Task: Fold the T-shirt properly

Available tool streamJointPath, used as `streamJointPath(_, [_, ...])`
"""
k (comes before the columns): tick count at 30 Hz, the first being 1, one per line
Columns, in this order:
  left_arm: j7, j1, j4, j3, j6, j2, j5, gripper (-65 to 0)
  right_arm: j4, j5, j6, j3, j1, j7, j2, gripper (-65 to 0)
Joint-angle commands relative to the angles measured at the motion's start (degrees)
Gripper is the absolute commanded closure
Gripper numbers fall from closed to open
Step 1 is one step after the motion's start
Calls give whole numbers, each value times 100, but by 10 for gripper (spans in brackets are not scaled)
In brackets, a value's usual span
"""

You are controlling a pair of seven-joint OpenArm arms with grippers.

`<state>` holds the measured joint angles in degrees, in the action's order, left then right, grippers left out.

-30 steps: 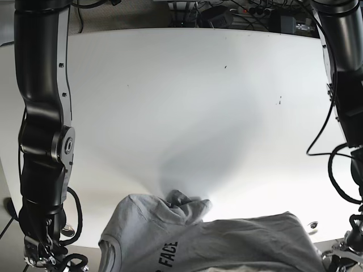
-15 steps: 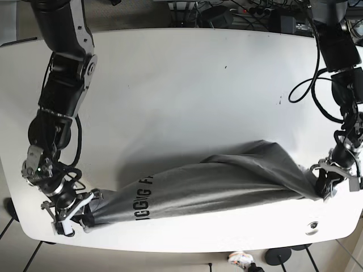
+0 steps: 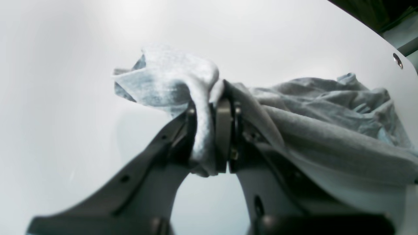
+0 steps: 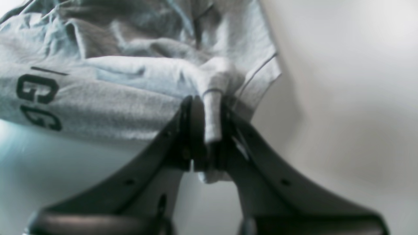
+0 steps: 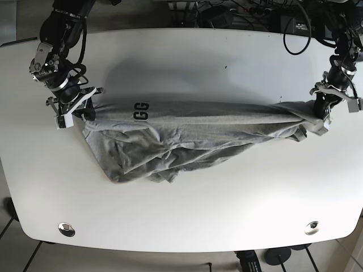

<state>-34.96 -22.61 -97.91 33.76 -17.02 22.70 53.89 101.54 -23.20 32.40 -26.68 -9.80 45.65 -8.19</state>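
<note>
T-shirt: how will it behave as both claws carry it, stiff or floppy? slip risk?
Likely floppy: the T-shirt hangs between the left claw and right claw, its lower part crumpled on the table. Probably light, since thin pinches at each end hold it. Slip seems possible: each claw grips only a small bunched fold.

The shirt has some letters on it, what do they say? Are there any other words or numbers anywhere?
"GG": black letters on the gray T-shirt, near the end held by the right gripper; the right wrist view shows the same two letters sideways. The rest of the print is hidden in the folds.
No other words, numbers or signs can be read on the table or the arms.
</note>
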Motion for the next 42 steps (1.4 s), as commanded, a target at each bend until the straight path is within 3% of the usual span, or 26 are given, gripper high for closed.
streamJointPath(1, [177, -258, -165, 154, -457, 126, 75, 0, 207, -234, -10, -27, -299, -138, -56, -19])
streamJointPath(3, [177, -521, -174, 268, -729, 117, 75, 0, 207, -410, -10, -27, -563, -138, -65, -19])
streamJointPath(6, [177, -776, -174, 312, -782, 55, 66, -18, 207, -594, -1, -27, -897, -138, -74, -19])
streamJointPath(9, [177, -961, -183, 312, -791, 55, 66, -56, 198, -559, 263, -27, -1011, -138, -47, -19])
streamJointPath(13, [177, -1058, -156, 286, -791, 55, 66, -67, 172, -550, 298, -27, -1020, -138, -39, -19])
streamJointPath(15, [169, -1058, -139, 268, -791, 55, 57, -154, 172, -550, 298, -27, -993, -138, -39, -19])
streamJointPath(18, [-148, -1084, -183, 303, -791, 55, 92, -449, 180, -550, 298, -18, -985, -138, -30, -19])
streamJointPath(19, [-333, -1084, -183, 312, -800, 55, 92, -474, 180, -550, 289, -18, -985, -138, -30, -19])
streamJointPath(21, [-587, -1075, -227, 312, -993, 55, 101, -469, 180, -550, 289, -18, -985, -147, -30, -19])
streamJointPath(23, [-842, -1084, -288, 453, -2224, 73, 75, -469, 189, -550, 289, -27, -993, -147, -30, -19])
streamJointPath(24, [-957, -1084, -288, 593, -2298, 73, 75, -468, 189, -550, 289, -27, -1002, -147, -30, -19])
streamJointPath(27, [-1607, -961, -306, 1349, -2298, 73, 101, -413, 198, -550, 289, -27, -1011, -147, -30, -19])
streamJointPath(34, [-2777, 59, -236, 2422, -2298, 55, 31, -414, 198, -550, 289, 8, -993, -138, -30, -19])
streamJointPath(38, [-2812, 709, 336, 2413, -2298, 47, -497, -417, 189, -550, 289, 26, -949, -138, -30, -19])
streamJointPath(42, [-2777, 1219, 1215, 1938, -2298, 55, -716, -468, 172, -550, 289, 26, -818, -130, -30, -19])
